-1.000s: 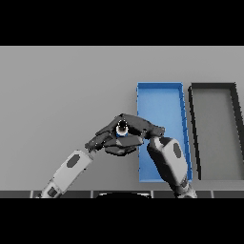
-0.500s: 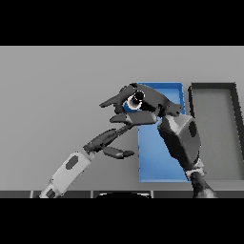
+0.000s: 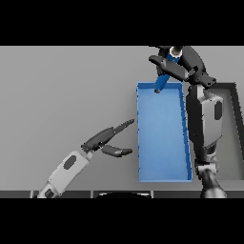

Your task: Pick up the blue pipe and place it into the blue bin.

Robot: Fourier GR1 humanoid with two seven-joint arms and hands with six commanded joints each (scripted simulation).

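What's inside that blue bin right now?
The blue bin shows only its bare floor. The blue pipe hangs over its far edge in the right robot hand. The robot's arm is beside the right wall.

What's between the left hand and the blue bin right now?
Nothing: in the head view, only bare grey table separates the open left hand from the blue bin. The blue pipe is up in the right hand, over the bin's far end.

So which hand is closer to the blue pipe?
Right. The right hand is curled round the pipe, holding it above the far end of the blue bin. The left hand is open, well away beside the bin's left wall.
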